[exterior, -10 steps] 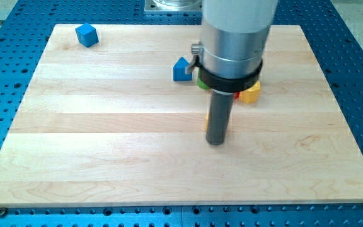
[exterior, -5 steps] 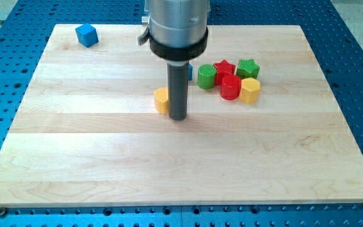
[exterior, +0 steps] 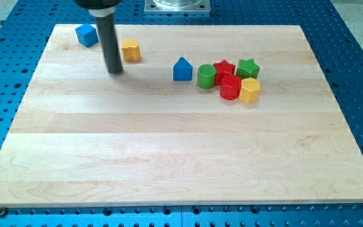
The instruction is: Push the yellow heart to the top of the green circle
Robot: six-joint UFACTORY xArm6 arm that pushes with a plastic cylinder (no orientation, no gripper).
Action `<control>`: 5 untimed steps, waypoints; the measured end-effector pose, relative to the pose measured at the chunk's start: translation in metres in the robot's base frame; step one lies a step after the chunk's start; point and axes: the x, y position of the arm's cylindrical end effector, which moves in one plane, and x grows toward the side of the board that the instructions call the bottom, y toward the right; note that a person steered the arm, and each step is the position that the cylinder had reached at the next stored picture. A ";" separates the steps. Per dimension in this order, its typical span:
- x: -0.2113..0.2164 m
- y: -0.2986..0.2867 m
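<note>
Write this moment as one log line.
my tip: left-below yellow heart | green circle: far right | heart not above circle

1. tabletop (exterior: 169, 157): pale wood board with visible plank seams, sitting on a blue perforated base (exterior: 358, 38).
2. Upper left of frame: blue cube (exterior: 87, 34) near the board's top edge.
3. Right of it, upper left-centre: yellow heart (exterior: 130, 50), apart from the cube.
4. My tip (exterior: 115, 71) rests on the board just lower-left of the yellow heart, below-right of the blue cube.
5. Upper centre: blue house-shaped block (exterior: 182, 69), just left of the green circle (exterior: 207, 76).
6. Cluster upper right of centre, packed tight: green circle, red star (exterior: 224, 67), green star (exterior: 248, 67), red cylinder (exterior: 230, 87), yellow block (exterior: 250, 91) (shape unclear).
7. Red cylinder and yellow block sit side by side at the cluster's bottom.
</note>
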 end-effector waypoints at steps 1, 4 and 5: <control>-0.039 -0.006; -0.058 0.114; -0.082 0.086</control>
